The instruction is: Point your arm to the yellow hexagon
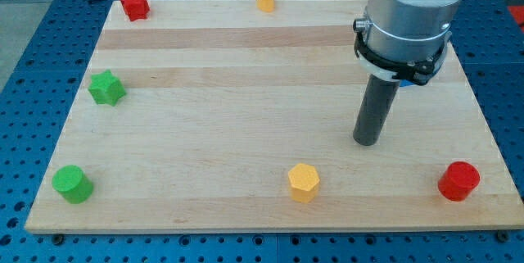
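While a wooden board [246, 91] fills the camera view, my tip [366, 142] rests on it at about three o'clock from centre, holding nothing and touching no block. At roughly seven o'clock from my tip, near the board's bottom edge, sits the yellow hexagon [303, 182]. Farther right at the bottom, a red cylinder [458, 181] stands well apart.

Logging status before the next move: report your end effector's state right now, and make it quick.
No gripper: my tip is a bare rod end, holding nothing, touching no block, up and to the view's right of the yellow hexagon.
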Robot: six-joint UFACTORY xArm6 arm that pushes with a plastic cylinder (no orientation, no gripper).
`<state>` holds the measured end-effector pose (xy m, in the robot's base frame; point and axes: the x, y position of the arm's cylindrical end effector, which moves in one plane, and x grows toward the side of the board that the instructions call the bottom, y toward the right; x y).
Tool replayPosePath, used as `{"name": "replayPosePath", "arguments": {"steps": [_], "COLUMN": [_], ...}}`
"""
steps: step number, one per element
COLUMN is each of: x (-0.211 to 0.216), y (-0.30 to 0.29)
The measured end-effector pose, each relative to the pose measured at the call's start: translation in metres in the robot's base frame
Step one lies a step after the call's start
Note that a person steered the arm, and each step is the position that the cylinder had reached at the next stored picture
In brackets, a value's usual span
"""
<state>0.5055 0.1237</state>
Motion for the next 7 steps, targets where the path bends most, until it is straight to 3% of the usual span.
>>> {"name": "replayPosePath", "arguments": {"steps": [2, 5, 7], "x": [-0.003, -0.076, -0.089], "y": [-0.001, -0.060, -0.076]}}
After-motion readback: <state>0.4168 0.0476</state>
